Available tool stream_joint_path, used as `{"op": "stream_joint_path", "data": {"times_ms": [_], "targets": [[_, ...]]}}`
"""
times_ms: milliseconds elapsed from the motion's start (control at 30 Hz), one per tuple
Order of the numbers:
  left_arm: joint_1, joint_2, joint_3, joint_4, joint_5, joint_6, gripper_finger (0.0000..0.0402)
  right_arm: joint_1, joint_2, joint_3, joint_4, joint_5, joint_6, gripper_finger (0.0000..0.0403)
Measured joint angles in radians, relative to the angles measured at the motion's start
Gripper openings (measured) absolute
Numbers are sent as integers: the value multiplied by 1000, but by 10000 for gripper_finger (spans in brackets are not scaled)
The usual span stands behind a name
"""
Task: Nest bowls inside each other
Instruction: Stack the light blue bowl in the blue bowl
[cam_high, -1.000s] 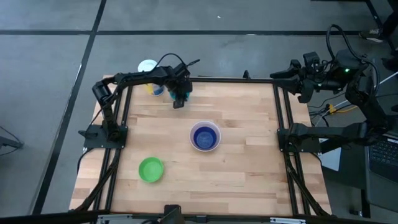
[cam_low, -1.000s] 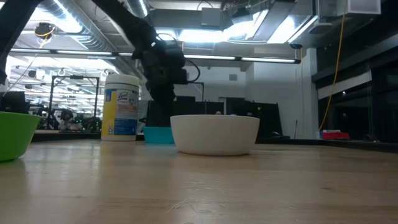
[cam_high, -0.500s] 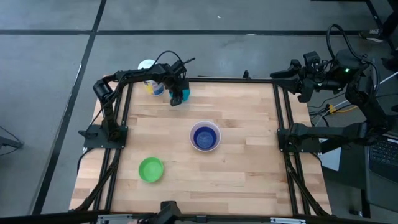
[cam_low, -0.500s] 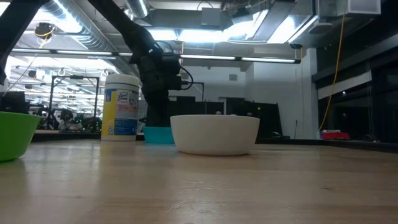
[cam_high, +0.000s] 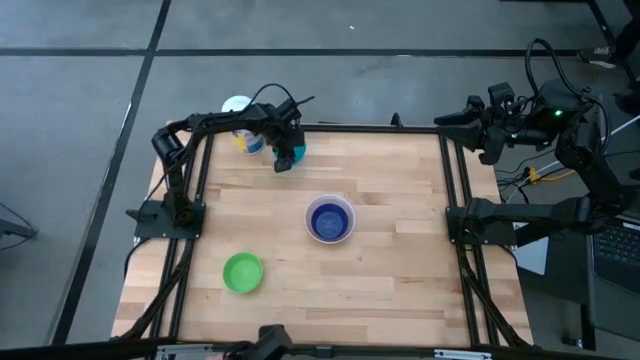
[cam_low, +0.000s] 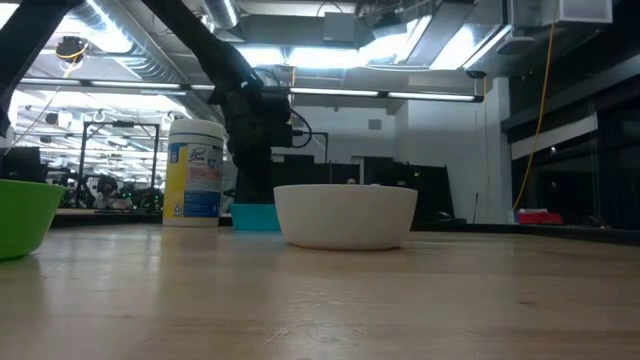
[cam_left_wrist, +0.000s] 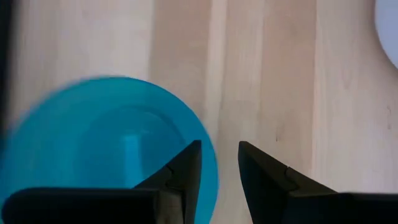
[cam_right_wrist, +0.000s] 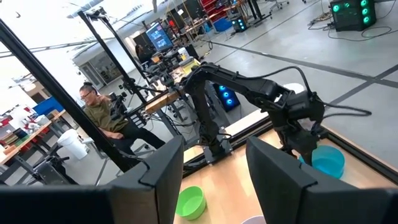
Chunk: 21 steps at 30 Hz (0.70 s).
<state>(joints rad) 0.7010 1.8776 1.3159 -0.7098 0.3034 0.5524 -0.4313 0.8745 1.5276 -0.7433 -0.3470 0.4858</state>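
A teal bowl (cam_left_wrist: 106, 143) stands on its base near the table's far edge (cam_high: 297, 152), beside a white-lidded jar (cam_low: 195, 168). My left gripper (cam_left_wrist: 219, 171) hangs over it, pointing down and open; one finger is over the bowl's inside and the other outside, with the rim (cam_left_wrist: 210, 155) below the gap. I cannot tell whether either finger touches it. At mid-table, a white bowl (cam_high: 330, 200) holds a dark blue bowl (cam_high: 330, 222). A green bowl (cam_high: 242, 272) sits near the front left. My right gripper (cam_right_wrist: 214, 180) is open, raised beyond the far right corner.
The jar (cam_high: 237, 108) stands at the table's far left corner, close to the left of the teal bowl (cam_low: 255, 216). Bare wood lies between the bowls and over the table's right half. A person (cam_right_wrist: 99, 112) sits at a bench in the room beyond the table.
My left gripper has sunk a little toward the teal bowl and shifted slightly toward the table's left edge, still open. The bowls have stayed where they were.
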Motion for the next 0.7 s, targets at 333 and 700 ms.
{"op": "stream_joint_path", "data": {"times_ms": [333, 700], "targets": [[-5, 79, 0, -5, -1, -19, 102, 0, 0, 0, 2, -1, 7, 178], [-74, 69, 1, 35, -85, -72, 5, 0, 0, 0, 2, -1, 16, 178]]}}
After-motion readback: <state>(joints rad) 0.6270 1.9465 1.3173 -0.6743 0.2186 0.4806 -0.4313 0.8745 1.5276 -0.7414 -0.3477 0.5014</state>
